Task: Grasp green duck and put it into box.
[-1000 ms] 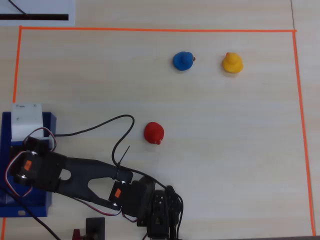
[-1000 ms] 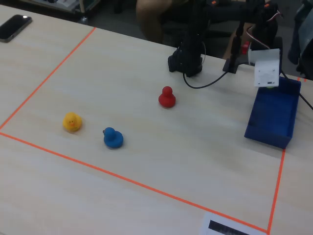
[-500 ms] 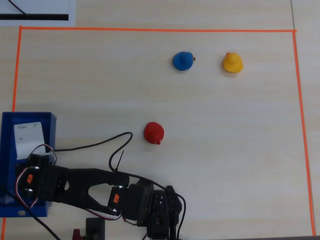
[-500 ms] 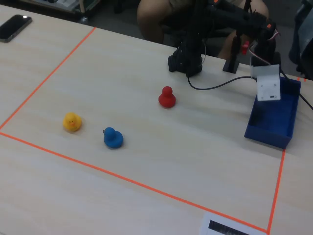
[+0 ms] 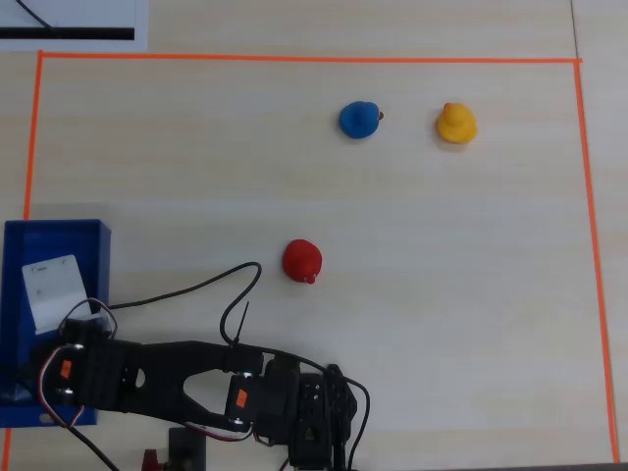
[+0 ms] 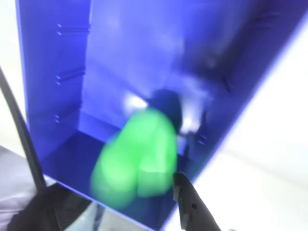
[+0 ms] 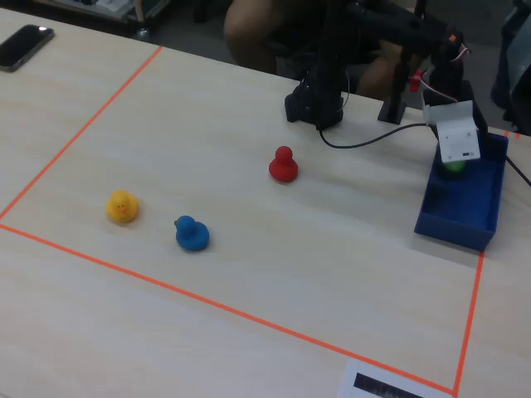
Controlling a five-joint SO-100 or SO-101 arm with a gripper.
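Your work area is a pale wooden table (image 5: 442, 294) framed by orange tape (image 5: 294, 58); in the overhead view the tape runs along the top, down both sides, and the lower right of the field is bare board, with wide clear room there. Three ducks stand in it: a blue duck (image 5: 359, 119) and a yellow duck (image 5: 456, 124) near the top line, apart from each other, and a red duck (image 5: 302, 261) lower, near the middle, well apart from both. In the fixed view a phone (image 7: 25, 46) lies outside the tape at the far left corner.

The box (image 5: 15, 255) sits at the left edge in the overhead view, straddling the left tape line; in the fixed view it is at the right, its near wall (image 7: 452, 228) well back from the tape corner. Your arm (image 5: 157, 373) reaches across the bottom edge to it, a black cable (image 5: 196, 285) looping onto the table beside it.

Inside the box, the wrist view shows the green duck (image 6: 137, 159), blurred, over the blue floor and close to the near wall. In the fixed view a sliver of green (image 7: 452, 166) shows just under the white block on the wrist, within the box walls.

Your gripper (image 6: 159, 192) hangs over the box opening. One dark finger (image 6: 190, 204) shows at the duck's lower right, at its edge; the blur hides whether they touch. The jaws are opening and have let go of the duck.
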